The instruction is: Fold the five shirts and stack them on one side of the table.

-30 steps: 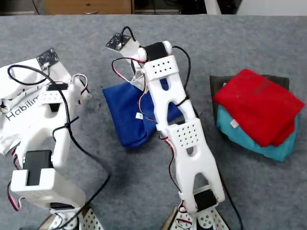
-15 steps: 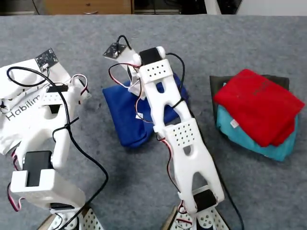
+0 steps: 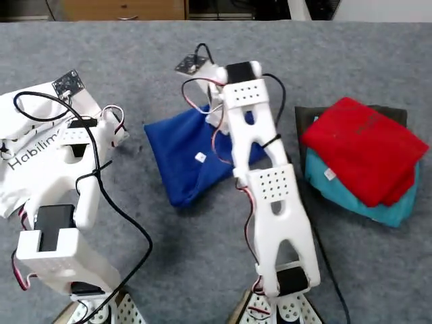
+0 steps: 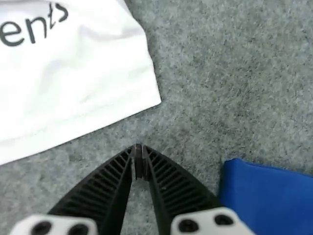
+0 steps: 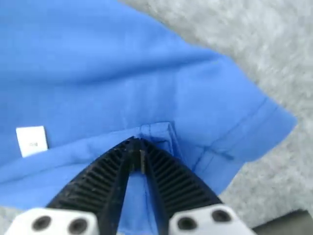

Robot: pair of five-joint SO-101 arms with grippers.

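A blue shirt [image 3: 179, 158] lies crumpled mid-table, with a small white tag [image 3: 200, 157] on it. My right gripper [image 3: 212, 111] sits at its far edge, shut on a fold of the blue shirt [image 5: 98, 73]; the closed tips [image 5: 138, 149] pinch a seam. A white shirt [image 3: 27, 155] with dark lettering lies unfolded at the left. My left gripper [image 3: 116, 127] hovers beside its corner, shut and holding nothing [image 4: 138, 161], over bare carpet between the white shirt [image 4: 63, 73] and the blue shirt [image 4: 264, 191]. At the right, a folded red shirt [image 3: 364, 148] tops a teal shirt [image 3: 358, 202].
A dark folded shirt [image 3: 307, 115] peeks out under the stack at the right. Grey carpet [image 3: 337, 61] covers the table. Wooden furniture [image 3: 121, 8] stands beyond the far edge. Open room lies along the far side and the front middle.
My right arm swung to the right, pulling the far edge of the blue shirt with it, so the shirt now spreads wider. The left arm barely moved.
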